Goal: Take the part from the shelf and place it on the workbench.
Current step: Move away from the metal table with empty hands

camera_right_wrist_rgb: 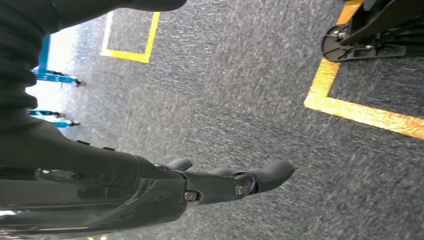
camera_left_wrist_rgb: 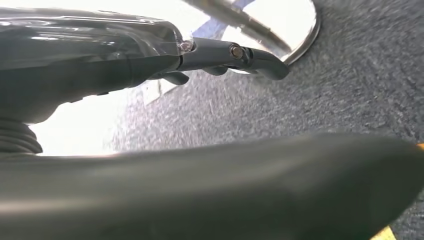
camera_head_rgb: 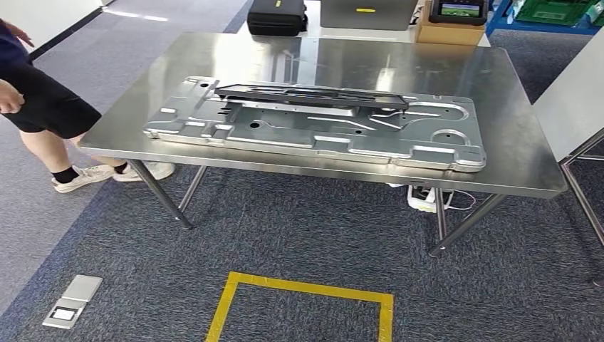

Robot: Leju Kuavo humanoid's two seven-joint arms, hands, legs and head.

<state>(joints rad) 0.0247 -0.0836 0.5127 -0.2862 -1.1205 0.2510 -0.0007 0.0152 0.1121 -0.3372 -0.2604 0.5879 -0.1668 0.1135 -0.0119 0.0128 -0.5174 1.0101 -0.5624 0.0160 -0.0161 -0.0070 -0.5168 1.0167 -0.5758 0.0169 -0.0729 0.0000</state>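
A long dark part (camera_head_rgb: 312,95) lies flat on a large silver stamped panel (camera_head_rgb: 313,132), which rests on the steel workbench (camera_head_rgb: 513,128) straight ahead. My left hand (camera_left_wrist_rgb: 150,60) hangs low over grey carpet, its dark fingers (camera_left_wrist_rgb: 250,55) stretched out with nothing in them. My right hand (camera_right_wrist_rgb: 200,185) also hangs beside my body over the carpet, its fingers (camera_right_wrist_rgb: 270,175) extended and empty. Both hands are far from the bench.
A person (camera_head_rgb: 35,107) stands at the bench's left end. A black case (camera_head_rgb: 276,16) and a cardboard box (camera_head_rgb: 452,32) sit behind the bench. A yellow tape square (camera_head_rgb: 306,288) marks the floor in front, and a white panel (camera_head_rgb: 573,92) stands at right.
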